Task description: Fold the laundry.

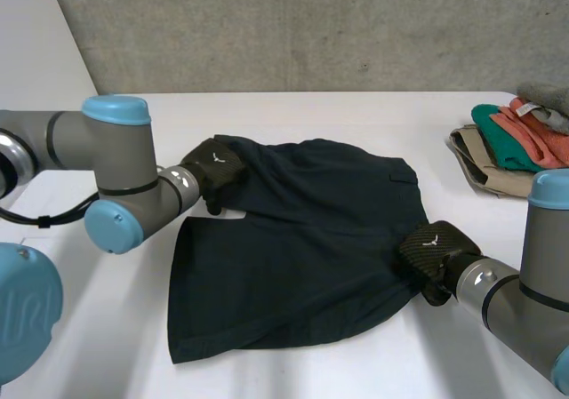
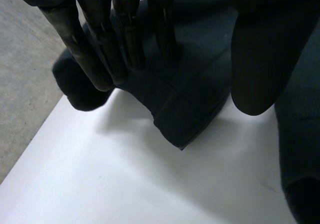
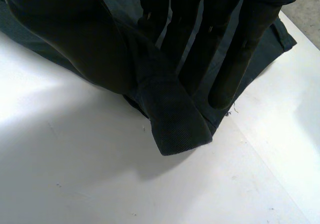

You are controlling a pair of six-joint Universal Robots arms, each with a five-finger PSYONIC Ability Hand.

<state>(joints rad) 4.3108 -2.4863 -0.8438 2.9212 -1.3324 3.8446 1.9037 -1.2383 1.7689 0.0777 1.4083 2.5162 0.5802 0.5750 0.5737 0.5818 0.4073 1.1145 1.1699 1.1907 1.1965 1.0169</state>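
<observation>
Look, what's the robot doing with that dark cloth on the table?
It is working on folding laundry. The left robot hand pinches the dark garment at its far left corner, and the right robot hand pinches its right edge, lifting it a little. The rest of the garment lies mostly spread out on the white table. A pile of other clothes sits at the table's far right.

- The clothes pile [image 1: 511, 141] is cut off at the head view's edge, but we can still tell its items apart.
- In that view, the cloth [image 1: 302, 239] hides the fingertips of the left robot hand [image 1: 213, 172].
</observation>
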